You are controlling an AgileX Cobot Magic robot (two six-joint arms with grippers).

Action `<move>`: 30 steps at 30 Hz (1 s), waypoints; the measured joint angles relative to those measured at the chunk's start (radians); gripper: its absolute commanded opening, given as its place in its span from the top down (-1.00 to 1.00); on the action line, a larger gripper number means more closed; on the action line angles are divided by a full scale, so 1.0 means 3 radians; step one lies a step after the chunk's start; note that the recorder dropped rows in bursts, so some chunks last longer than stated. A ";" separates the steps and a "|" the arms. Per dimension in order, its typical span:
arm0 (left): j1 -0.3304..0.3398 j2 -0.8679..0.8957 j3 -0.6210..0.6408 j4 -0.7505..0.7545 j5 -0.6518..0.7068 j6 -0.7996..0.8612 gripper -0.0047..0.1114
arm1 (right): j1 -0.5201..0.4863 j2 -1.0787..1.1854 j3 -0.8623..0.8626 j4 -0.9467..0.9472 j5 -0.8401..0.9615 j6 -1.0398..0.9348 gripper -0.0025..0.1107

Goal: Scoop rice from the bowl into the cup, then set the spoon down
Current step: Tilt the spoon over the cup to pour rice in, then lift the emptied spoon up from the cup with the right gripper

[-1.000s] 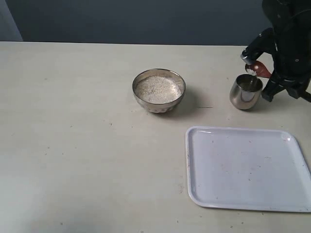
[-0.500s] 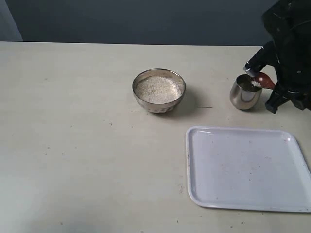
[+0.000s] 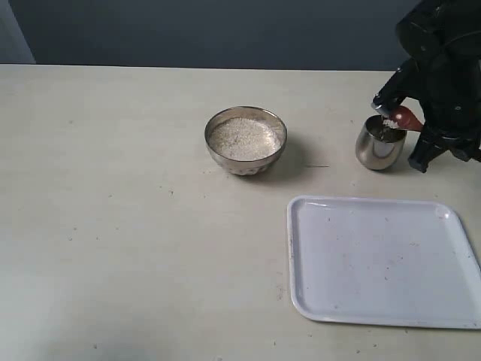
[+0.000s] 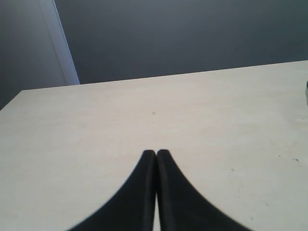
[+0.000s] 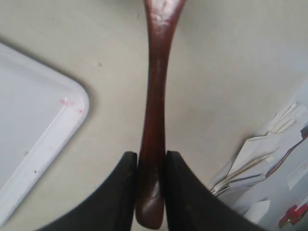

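Note:
The steel bowl [image 3: 246,150] stands mid-table, filled with white rice [image 3: 244,138]. To its right is the small steel cup [image 3: 378,148]. The reddish-brown spoon [image 3: 404,117] has its head over the cup's far right rim, with a few white grains on it. My right gripper [image 5: 150,155] is shut on the spoon's slim handle [image 5: 155,96]; in the exterior view its black arm [image 3: 447,75] looms behind and right of the cup. My left gripper [image 4: 155,152] is shut on nothing, over bare table, and does not show in the exterior view.
A white tray [image 3: 316,301] lies at the front right, its rounded corner [image 5: 72,103] beside the spoon handle in the right wrist view. Loose papers [image 5: 260,159] lie beyond the table's right edge. Dark wall runs behind the table.
The spoon head has shifted lower and to the right over the cup's rim, then risen slightly. The right arm moved with it. Bowl, cup and tray have stayed put.

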 measured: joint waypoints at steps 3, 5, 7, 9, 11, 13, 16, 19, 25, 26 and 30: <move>0.0000 0.0000 0.0000 0.0000 0.0000 0.0000 0.91 | 0.0053 0.0000 0.0000 -0.0055 -0.0017 0.0016 0.97; 0.0000 0.0000 0.0000 0.0000 0.0000 0.0000 0.91 | 0.0077 0.0000 0.0000 -0.0131 -0.0019 0.0049 0.97; 0.0000 0.0000 0.0000 0.0000 0.0000 0.0000 0.91 | 0.0105 0.0006 0.0007 -0.0206 -0.0005 0.0076 0.97; 0.0000 0.0000 0.0000 0.0000 0.0000 0.0000 0.91 | 0.0136 0.0018 0.0014 -0.0253 0.0002 0.0100 0.97; 0.0000 0.0000 0.0000 0.0000 0.0000 0.0000 0.91 | 0.0175 0.0035 0.0020 -0.0346 0.0002 0.0154 0.97; 0.0000 0.0000 0.0000 0.0000 0.0000 0.0000 0.91 | 0.0200 0.0035 0.0028 -0.0377 0.0002 0.0168 0.97; 0.0000 0.0000 0.0000 0.0000 0.0000 0.0000 0.91 | 0.0200 0.0038 0.0045 -0.0396 0.0002 0.0177 0.97; 0.0000 0.0000 0.0000 0.0000 0.0000 0.0000 0.91 | 0.0205 0.0043 0.0048 -0.0418 0.0002 0.0187 0.97; 0.0000 0.0000 0.0000 0.0000 0.0000 0.0000 0.91 | 0.0205 0.0043 0.0048 -0.0544 0.0002 0.0241 0.97; 0.0000 0.0000 0.0000 0.0000 0.0000 0.0000 0.91 | 0.0205 0.0043 0.0053 -0.0551 0.0002 0.0255 0.97; 0.0000 0.0000 0.0000 0.0000 0.0000 0.0000 0.91 | 0.0205 0.0043 0.0168 -0.0572 0.0002 0.0255 0.97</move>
